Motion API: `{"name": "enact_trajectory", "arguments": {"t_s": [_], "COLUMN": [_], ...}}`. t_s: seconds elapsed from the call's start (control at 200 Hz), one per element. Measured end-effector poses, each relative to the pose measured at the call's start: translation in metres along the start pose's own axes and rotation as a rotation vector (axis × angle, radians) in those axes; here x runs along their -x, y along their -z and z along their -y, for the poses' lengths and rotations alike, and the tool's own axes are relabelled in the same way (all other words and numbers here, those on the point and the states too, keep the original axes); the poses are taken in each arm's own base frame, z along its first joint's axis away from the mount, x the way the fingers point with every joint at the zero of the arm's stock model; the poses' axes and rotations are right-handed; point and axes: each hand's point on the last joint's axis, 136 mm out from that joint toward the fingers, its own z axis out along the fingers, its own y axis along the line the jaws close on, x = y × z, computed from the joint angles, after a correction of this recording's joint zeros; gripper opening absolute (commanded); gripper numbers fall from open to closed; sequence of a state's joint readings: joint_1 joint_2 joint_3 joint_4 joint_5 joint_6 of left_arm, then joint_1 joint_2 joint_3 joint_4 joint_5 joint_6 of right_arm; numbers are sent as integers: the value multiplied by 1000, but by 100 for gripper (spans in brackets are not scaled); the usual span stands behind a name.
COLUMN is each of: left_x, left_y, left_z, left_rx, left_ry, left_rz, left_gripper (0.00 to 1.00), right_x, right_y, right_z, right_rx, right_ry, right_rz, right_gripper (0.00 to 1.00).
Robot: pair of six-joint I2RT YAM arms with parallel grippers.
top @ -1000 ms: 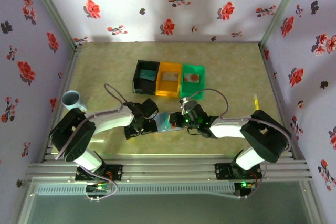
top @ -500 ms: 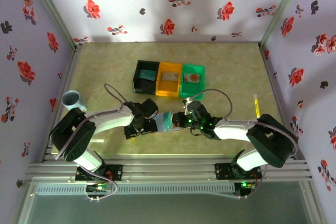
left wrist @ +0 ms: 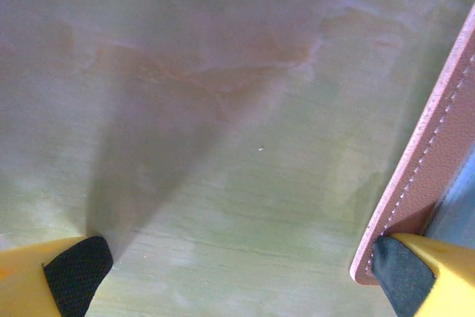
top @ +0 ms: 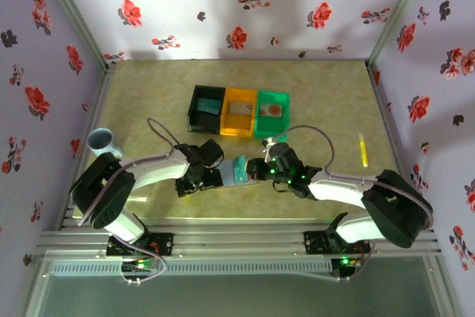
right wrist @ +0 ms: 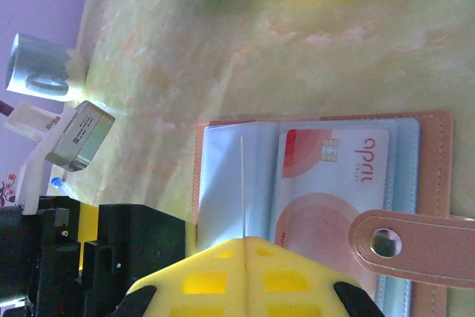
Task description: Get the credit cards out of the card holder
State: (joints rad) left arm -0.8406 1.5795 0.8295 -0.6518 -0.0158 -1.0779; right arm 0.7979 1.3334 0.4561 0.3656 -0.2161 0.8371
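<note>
From above, the card holder [top: 225, 177] is seen open between both pincers. At its right edge a teal card [top: 240, 168] is clenched by the right pincer [top: 254, 171]. Left wrist: the holder's edge is touched by one fingertip [left wrist: 401, 276] of the released left pincer [left wrist: 237, 272]. Right wrist: a pale card [right wrist: 330, 176] is seen inside the holder.

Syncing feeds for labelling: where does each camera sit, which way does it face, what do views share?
Top external: above and behind the robot, looking down on the beige table, left arm, right arm, and black, orange and green plastic bins.
Left wrist: left arm, facing the tabletop; open left gripper, one pad at the brownish-pink leather card holder.
Right wrist: right arm, facing the opened holder past the right gripper, shut on a thin teal-green card.
Shared: the holder, all three.
</note>
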Motion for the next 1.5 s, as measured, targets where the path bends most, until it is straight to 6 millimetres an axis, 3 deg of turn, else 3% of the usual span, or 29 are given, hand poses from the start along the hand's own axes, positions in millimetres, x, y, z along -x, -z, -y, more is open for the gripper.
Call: {"name": "enact_trajectory", "arguments": {"t_s": [0.325,0.78,1.015,1.225,1.5], "left_x": [-2,4,-2,1,0], "left_y": [10,83,99,122,129], "left_z": [10,37,41,63,78], "left_rx": [-65,-375,-615,-803,-948], "left_ry": [-56,-107,-96,-100,-96], "left_rz": [-5,141,232,284,295], "left_gripper": [100,100,100,98,94], "right_x": [8,17,23,25,27], "right_y": [13,29,40,45,51], "right_z": [-7,-10,-22,-25,-34], "right_rx": [10,18,53,69,109], "right_ry": [9,11,20,6,-27], "right_rz": [33,80,113,124,138], "right_gripper": [0,0,0,0,0]}}
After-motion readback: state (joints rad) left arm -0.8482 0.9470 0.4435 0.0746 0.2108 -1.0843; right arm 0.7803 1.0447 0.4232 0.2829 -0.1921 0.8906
